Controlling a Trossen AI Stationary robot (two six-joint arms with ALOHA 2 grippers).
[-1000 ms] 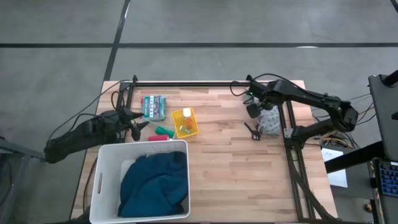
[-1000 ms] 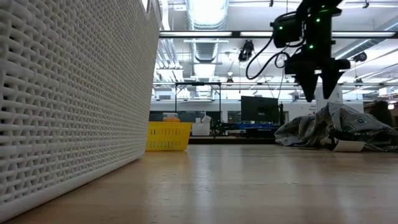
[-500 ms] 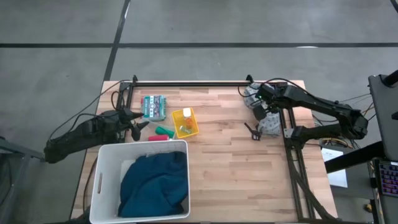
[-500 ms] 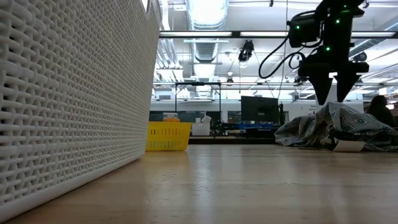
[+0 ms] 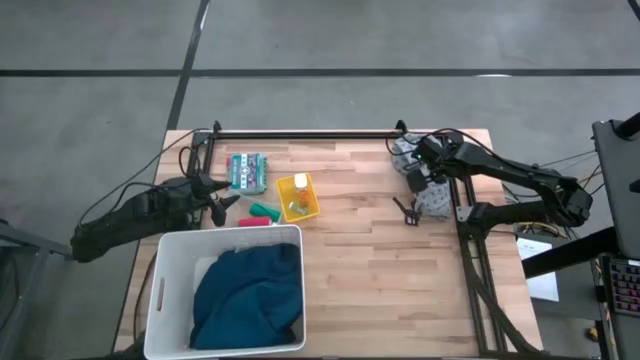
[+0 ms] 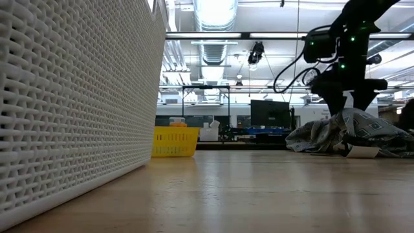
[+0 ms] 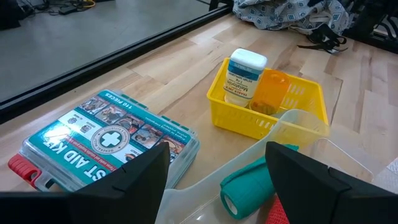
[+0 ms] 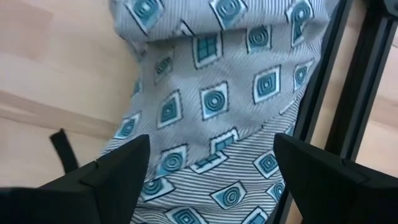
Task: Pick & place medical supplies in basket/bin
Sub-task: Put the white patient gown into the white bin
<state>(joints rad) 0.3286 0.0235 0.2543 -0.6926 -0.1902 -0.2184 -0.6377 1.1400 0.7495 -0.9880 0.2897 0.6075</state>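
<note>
Item: grey patterned cloth [image 5: 436, 196], crumpled at the table's right edge, against the dark frame rail [image 5: 463, 200]; a black strap [image 5: 405, 211] trails from it.

Right gripper [image 5: 414, 180]: held directly above the cloth, fingers spread wide, nothing gripped. In the low view the fingers [image 6: 337, 107] are seen at the top of the heap.

Left gripper [image 5: 218, 203]: parked beside the white tub [image 5: 160, 300], fingers partly apart, nothing held.

Tub contents: blue garment [image 5: 250, 292].

Handling note: the fingers should be sunk into a thick fold away from the rail, so that cloth alone is pinched. The cloth is likely to drape and drag.
</note>
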